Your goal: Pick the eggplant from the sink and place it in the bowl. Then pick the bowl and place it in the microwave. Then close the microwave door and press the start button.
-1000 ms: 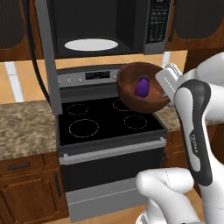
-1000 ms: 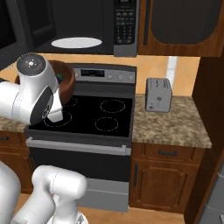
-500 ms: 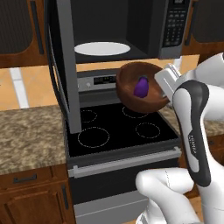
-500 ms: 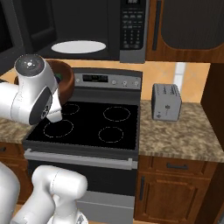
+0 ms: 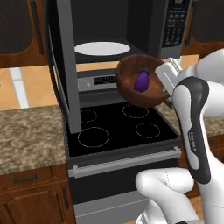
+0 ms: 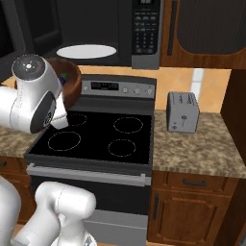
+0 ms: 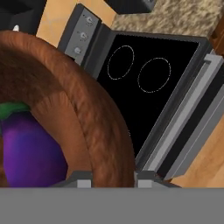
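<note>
My gripper [image 5: 163, 81] is shut on the right rim of the reddish-brown wooden bowl [image 5: 131, 89], which hangs tilted above the stove's back burners. The purple eggplant [image 5: 141, 81] lies inside the bowl. In the hand view the bowl's rim [image 7: 98, 131] sits between my two fingertips [image 7: 81, 178], with the eggplant [image 7: 26, 151] to its left. Just above and behind the bowl is the microwave [image 5: 131, 26], its cavity open with the white turntable plate [image 5: 103, 48] showing. The microwave door [image 5: 65, 70] stands swung out at the left. From the right, my arm hides most of the bowl [image 6: 73, 84].
A black stove [image 5: 118, 131] with burner rings lies under the bowl. Granite counter [image 5: 26, 140] runs on both sides of it. A steel toaster [image 6: 182, 111] stands on the counter right of the stove. The microwave keypad [image 6: 145, 29] is on its right side.
The whole picture has shifted and the stove and microwave look closer, so the base has driven. The bowl with the eggplant stays in the same grip before the arm.
</note>
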Robot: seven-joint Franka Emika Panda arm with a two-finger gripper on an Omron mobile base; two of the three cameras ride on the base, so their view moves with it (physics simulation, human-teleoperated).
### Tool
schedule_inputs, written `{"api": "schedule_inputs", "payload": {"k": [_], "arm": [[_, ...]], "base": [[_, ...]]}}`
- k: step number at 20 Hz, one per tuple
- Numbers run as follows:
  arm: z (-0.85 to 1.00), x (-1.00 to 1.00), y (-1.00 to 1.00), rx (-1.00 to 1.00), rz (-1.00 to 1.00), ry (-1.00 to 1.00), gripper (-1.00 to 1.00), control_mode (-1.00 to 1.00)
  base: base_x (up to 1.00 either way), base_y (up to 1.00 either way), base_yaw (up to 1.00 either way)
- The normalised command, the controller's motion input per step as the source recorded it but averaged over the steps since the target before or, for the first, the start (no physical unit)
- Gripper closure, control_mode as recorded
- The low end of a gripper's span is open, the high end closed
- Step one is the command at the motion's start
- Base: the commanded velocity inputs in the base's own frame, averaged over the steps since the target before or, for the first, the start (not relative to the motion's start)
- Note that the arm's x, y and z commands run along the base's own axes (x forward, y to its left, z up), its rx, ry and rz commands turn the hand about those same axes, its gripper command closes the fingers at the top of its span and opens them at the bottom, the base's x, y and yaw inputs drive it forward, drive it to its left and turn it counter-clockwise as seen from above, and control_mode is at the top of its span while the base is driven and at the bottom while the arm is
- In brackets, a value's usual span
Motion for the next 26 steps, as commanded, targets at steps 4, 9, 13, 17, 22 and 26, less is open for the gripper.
{"api": "schedule_inputs", "payload": {"k": [4, 9, 13, 17, 22, 26], "arm": [[0.99, 0.92, 0.0, -0.12, -0.16, -0.19, 1.0, -1.0], [0.79, 1.0, 0.0, -0.05, -0.2, -0.04, 1.0, -1.0], [0.36, 1.0, 0.0, 0.0, -0.18, 0.0, 1.0, -1.0], [0.04, 1.0, 0.14, 0.0, -0.12, 0.03, 1.0, -1.0], [-0.01, 1.0, 0.14, 0.0, -0.03, 0.0, 1.0, -1.0], [-0.07, 1.0, 0.12, 0.0, 0.0, 0.0, 1.0, -1.0]], "base": [[0.0, 0.0, 0.0], [0.0, 0.0, 0.0], [0.0, 0.0, 0.0], [0.0, 0.0, 0.0], [0.0, 0.0, 0.0], [0.0, 0.0, 0.0]]}}
